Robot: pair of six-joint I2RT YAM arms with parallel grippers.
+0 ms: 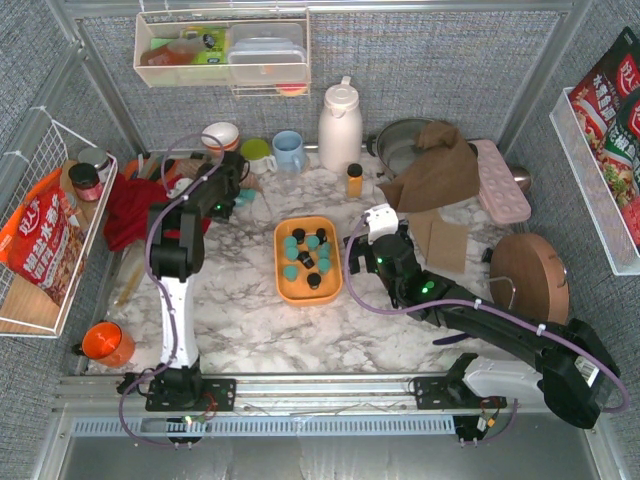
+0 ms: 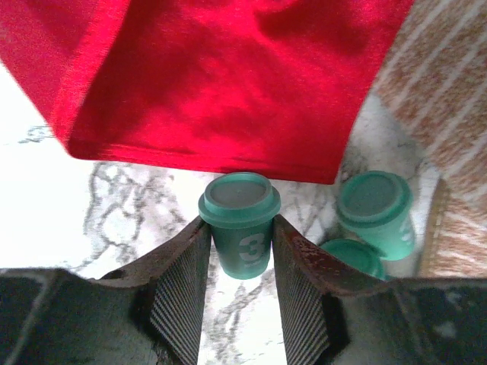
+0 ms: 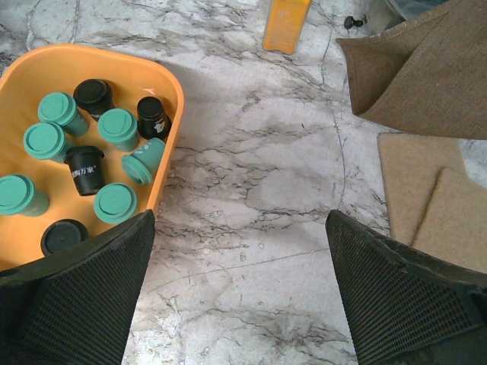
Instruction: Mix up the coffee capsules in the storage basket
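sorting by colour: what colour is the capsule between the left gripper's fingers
Teal capsule, left wrist view.

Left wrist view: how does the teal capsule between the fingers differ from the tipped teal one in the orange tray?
The capsule between the fingers stands upright; the tipped capsule lies on its side. The capsule between the fingers is on the marble table by a red cloth; the tipped capsule is in the orange tray. The left gripper is closing on the capsule between its fingers; nothing holds the tipped capsule. Both are teal, cup-shaped, lidded.

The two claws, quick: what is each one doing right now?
Left gripper: closing on a teal capsule.
Right gripper: open, holding nothing.
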